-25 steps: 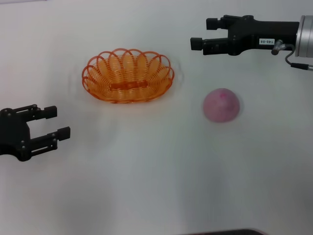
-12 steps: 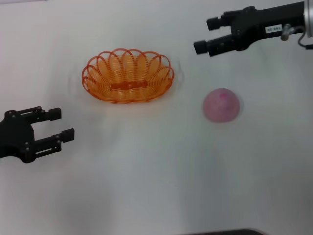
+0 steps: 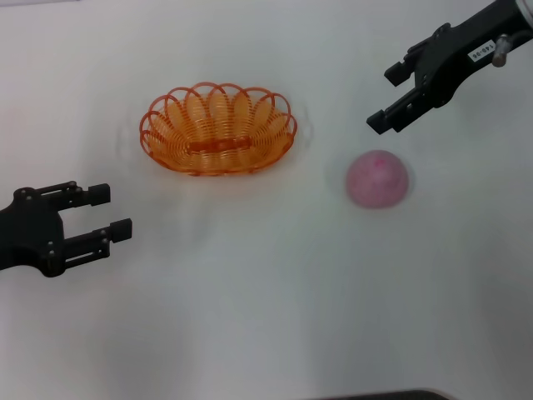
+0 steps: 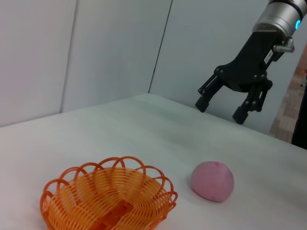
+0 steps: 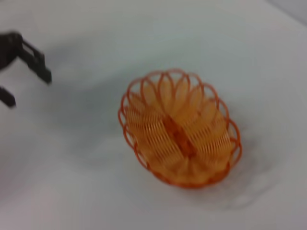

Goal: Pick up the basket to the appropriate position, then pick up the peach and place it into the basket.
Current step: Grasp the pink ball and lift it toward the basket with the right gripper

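Observation:
The orange wire basket [image 3: 218, 128] rests empty on the white table, at left of centre; it also shows in the left wrist view [image 4: 108, 200] and the right wrist view [image 5: 180, 126]. The pink peach [image 3: 378, 178] lies on the table to the basket's right [image 4: 212, 180]. My right gripper [image 3: 387, 98] hangs open in the air above and behind the peach, fingers tilted down toward it [image 4: 220, 109]. My left gripper [image 3: 110, 211] is open, low at the left, in front of the basket and apart from it [image 5: 26, 72].
A white table top [image 3: 266, 317] spreads under everything. Pale wall panels [image 4: 96, 48] stand behind it in the left wrist view. A dark edge [image 3: 391, 394] shows at the bottom of the head view.
My right gripper has swung rightward and tilted its fingers down toward the peach. The left gripper has crept slightly right. Basket and peach have not moved.

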